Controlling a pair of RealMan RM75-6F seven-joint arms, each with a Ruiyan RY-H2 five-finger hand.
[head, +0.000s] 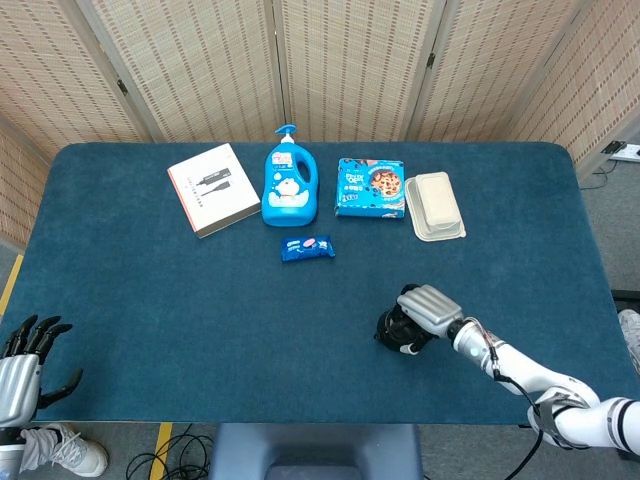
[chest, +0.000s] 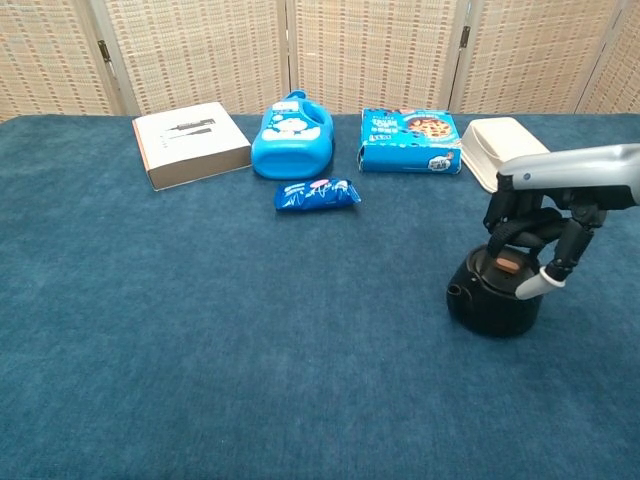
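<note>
A small black round pot (head: 393, 331) (chest: 493, 303) with an orange dot on its lid sits at the near right of the blue table. My right hand (head: 430, 307) (chest: 548, 207) is right above it, fingers curled around its arched handle, gripping it. Whether the pot touches the cloth I cannot tell. My left hand (head: 20, 365) hangs off the table's near left corner, fingers spread and empty; the chest view does not show it.
Along the far side lie a white box (head: 213, 188) (chest: 190, 143), a blue detergent bottle (head: 290, 182) (chest: 292, 140), a blue cookie box (head: 371, 188) (chest: 411, 128) and a white lidded container (head: 435, 206) (chest: 495, 145). A blue snack packet (head: 307, 247) (chest: 316, 194) lies in front of the bottle.
</note>
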